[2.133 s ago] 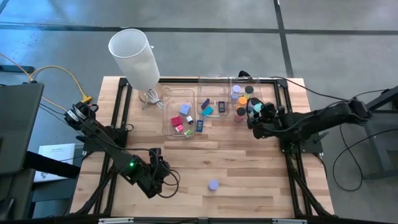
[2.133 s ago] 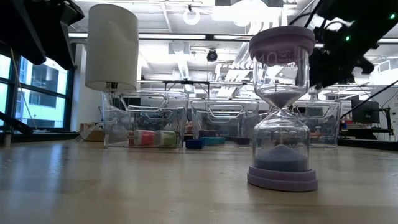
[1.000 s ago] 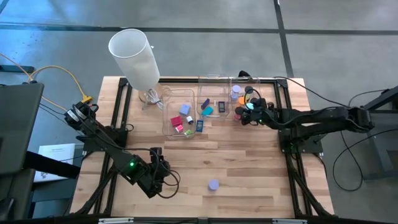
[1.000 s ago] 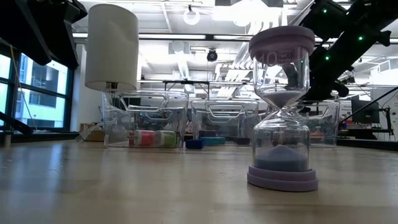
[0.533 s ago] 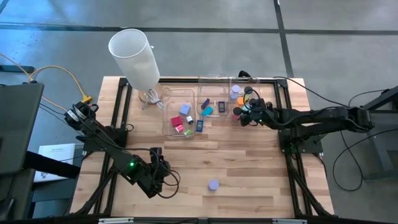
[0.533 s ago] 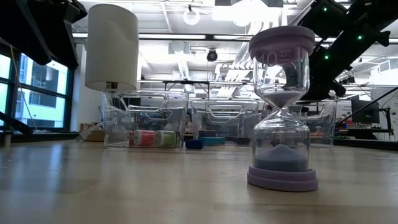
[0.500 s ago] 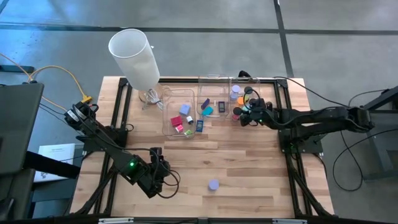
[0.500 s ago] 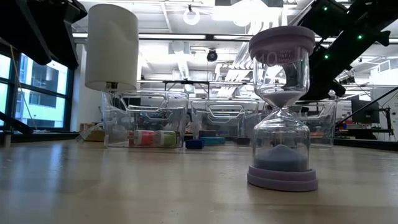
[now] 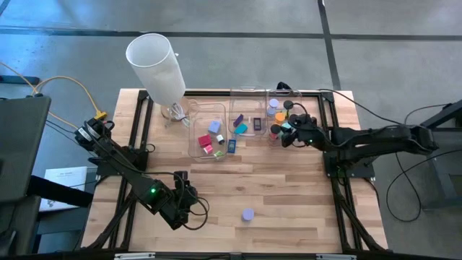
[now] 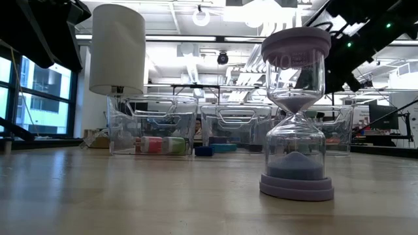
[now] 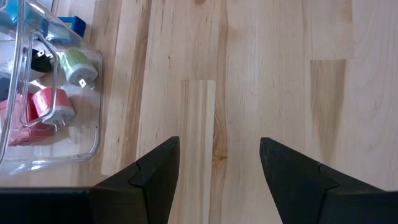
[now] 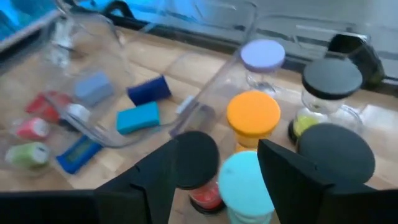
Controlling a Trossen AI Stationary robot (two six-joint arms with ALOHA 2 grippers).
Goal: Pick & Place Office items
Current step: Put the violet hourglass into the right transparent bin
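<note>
Hovering over the rightmost clear bin point(image 9: 283, 119) at the worktop's far edge, the right gripper point(image 12: 214, 186) has its fingers parted and empty, the teal-capped timer point(image 12: 244, 180) upright directly between them.

Wooden plank surface point(image 9: 274, 188) carrying three clear bins point(image 9: 206, 130) in a row at the far edge, a lavender hourglass point(image 9: 248, 214) standing alone near the front, and a tall white cylinder point(image 9: 156, 66) at the far left corner.
</note>
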